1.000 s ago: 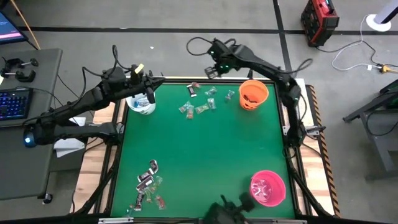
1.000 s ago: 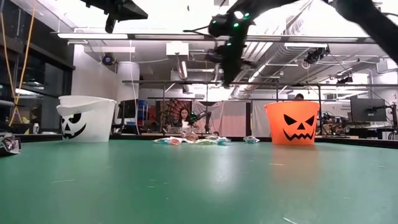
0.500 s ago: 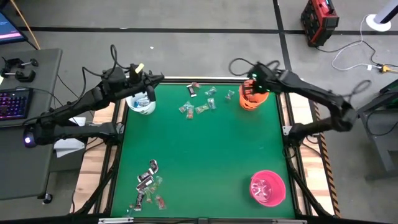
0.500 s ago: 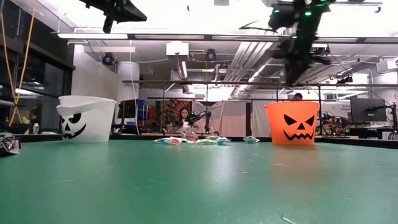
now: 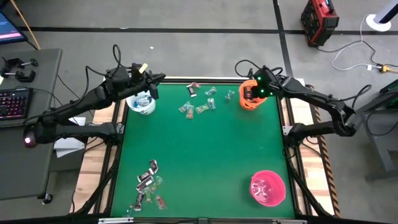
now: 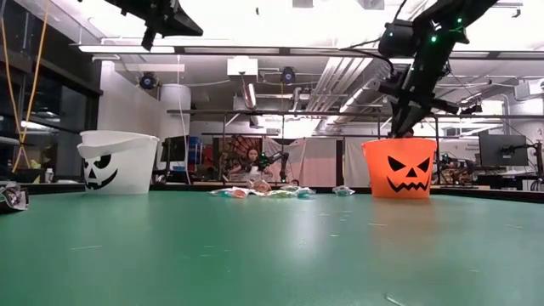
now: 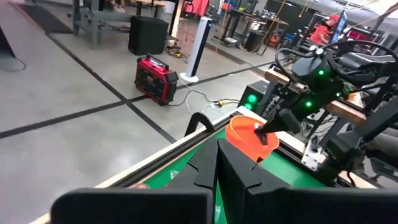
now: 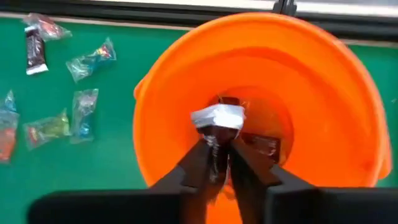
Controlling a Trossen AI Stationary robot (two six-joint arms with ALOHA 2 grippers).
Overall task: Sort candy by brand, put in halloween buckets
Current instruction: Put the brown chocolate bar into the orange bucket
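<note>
My right gripper [image 8: 216, 146] points steeply down into the mouth of the orange bucket [image 8: 323, 93] at the table's far right [image 5: 251, 103]. A dark-brown wrapped candy with a silvery-white end sits at its fingertips. Dark-wrapped candy [image 8: 264, 144] lies on the bucket's floor. My left gripper [image 7: 217, 149] is shut with nothing in it, hovering above the white bucket [image 5: 140, 106] at the far left. Loose candy lies at the far middle [image 5: 202, 101] and near the front left [image 5: 149, 183]. The pink bucket [image 5: 267, 188] stands at the near right. My right gripper has the dark-brown candy by the wrapper's near end [image 8: 215, 138], between its two fingertips, which stand only a sliver apart. The fingers slant down from above. The candy sticks out past the tips, clear of the bucket's floor and walls.
The middle of the green table [image 5: 205, 149] is bare. Wooden frame rails run along both sides. A desk with a keyboard [image 5: 15, 102] stands to the left, and a red device [image 5: 319, 22] sits on the floor beyond. A person [image 6: 252, 160] sits in the room behind.
My right gripper has swung from above the far-middle candy toward the table's right edge, then sunk over the orange bucket's mouth. My left gripper has stayed above the white bucket.
</note>
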